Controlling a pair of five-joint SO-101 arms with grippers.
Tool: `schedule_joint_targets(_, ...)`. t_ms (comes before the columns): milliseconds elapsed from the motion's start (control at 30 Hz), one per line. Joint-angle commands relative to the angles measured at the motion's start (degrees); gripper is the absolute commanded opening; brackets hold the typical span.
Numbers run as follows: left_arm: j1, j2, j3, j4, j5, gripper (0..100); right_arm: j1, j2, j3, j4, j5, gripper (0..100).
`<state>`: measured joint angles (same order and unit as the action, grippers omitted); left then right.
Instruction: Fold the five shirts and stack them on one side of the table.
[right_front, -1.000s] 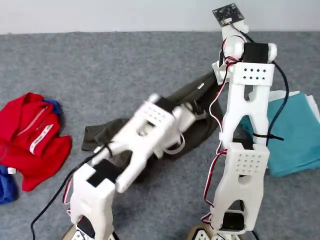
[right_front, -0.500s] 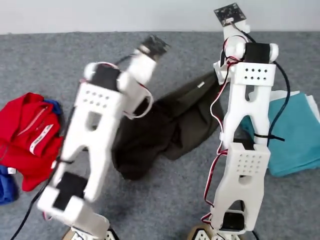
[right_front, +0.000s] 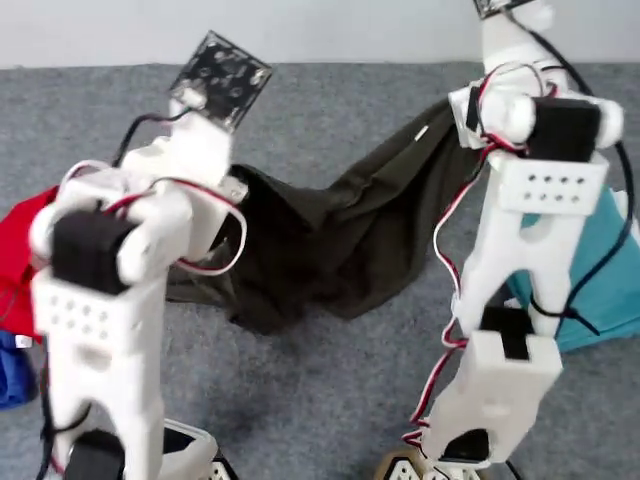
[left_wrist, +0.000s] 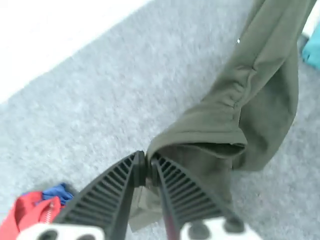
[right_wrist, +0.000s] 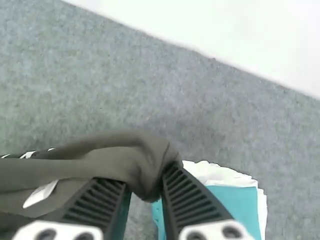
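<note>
A dark olive shirt (right_front: 340, 225) hangs stretched in the air between both arms, sagging toward the grey table in the middle. My left gripper (left_wrist: 147, 162) is shut on one edge of the olive shirt (left_wrist: 250, 100). My right gripper (right_wrist: 145, 192) is shut on a bunched corner of the olive shirt (right_wrist: 100, 160), raised high at the right. A folded teal shirt (right_front: 610, 275) lies at the table's right side behind the right arm; the teal shirt (right_wrist: 235, 205) also lies under the right gripper. A red shirt (right_front: 15, 250) and a blue shirt (right_front: 12, 365) lie at the left edge.
The table is a grey carpet-like surface (right_front: 330, 400) ending at a white wall (right_front: 300, 30) at the back. White cloth (right_wrist: 215, 175) peeks from under the teal shirt. Both arm bases stand at the front edge.
The left arm swung up and lifted its side of the olive shirt off the table. The right arm rose too, so the shirt now hangs stretched between them.
</note>
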<state>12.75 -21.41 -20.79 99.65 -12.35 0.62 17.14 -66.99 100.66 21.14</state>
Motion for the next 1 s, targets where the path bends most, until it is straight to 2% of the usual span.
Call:
schedule_joint_targets(0, -0.7, -5.5, -2.0, -1.6, 0.4, 1, 0.3, -9.5, 8.0, 2.3, -0.4, 1.0)
schedule_joint_targets(167, -3.6, -11.1, -2.0, -6.8, 0.4, 1, -0.7, -23.2, 23.1, 2.2, -0.5, 1.0)
schedule_joint_targets(367, -5.5, -15.0, -2.2, -11.5, 0.4, 1, -5.2, -38.8, 33.2, 1.9, -0.4, 1.0)
schedule_joint_targets(567, -5.7, -15.2, -14.3, -12.5, 0.4, 1, -6.4, -48.2, 34.4, 1.5, -0.8, 1.0)
schedule_joint_targets(767, -5.8, -12.7, -26.9, -10.2, 0.4, 1, -6.0, -55.2, 34.3, -1.2, -2.8, 1.0)
schedule_joint_targets(967, -5.8, -12.4, -34.5, -9.9, 0.7, 1, -6.0, -61.8, 34.3, -2.9, -2.8, 1.0)
